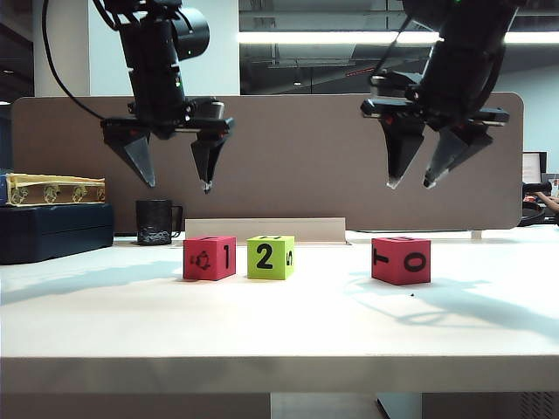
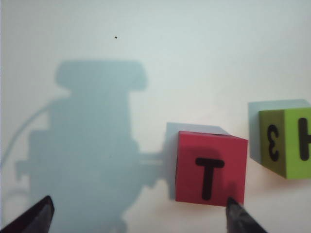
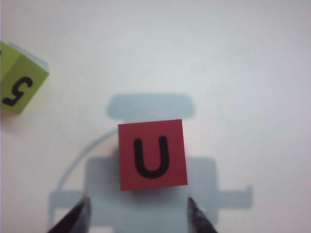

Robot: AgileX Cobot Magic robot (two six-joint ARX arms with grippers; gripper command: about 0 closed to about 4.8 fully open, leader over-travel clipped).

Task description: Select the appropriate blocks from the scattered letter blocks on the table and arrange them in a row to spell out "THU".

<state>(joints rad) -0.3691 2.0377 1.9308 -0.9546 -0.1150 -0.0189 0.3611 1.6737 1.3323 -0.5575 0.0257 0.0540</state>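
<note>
Three letter blocks stand on the white table (image 1: 279,332). A red block (image 1: 210,257) and a lime green block (image 1: 270,257) sit side by side left of centre. A second red block (image 1: 401,260) stands apart on the right. My left gripper (image 1: 177,185) hangs open and empty well above the left pair. In its wrist view the red block (image 2: 211,170) shows T on top and the green block (image 2: 286,143) shows H; the gripper (image 2: 138,204) holds nothing. My right gripper (image 1: 410,185) hangs open above the right block (image 3: 152,154), whose top reads U, fingers (image 3: 138,201) apart and empty.
A black mug (image 1: 157,222) stands at the back left beside a dark box (image 1: 52,231) carrying a yellowish patterned case (image 1: 52,188). A grey-brown partition panel (image 1: 297,157) closes the back, with a pale strip (image 1: 262,230) at its foot.
</note>
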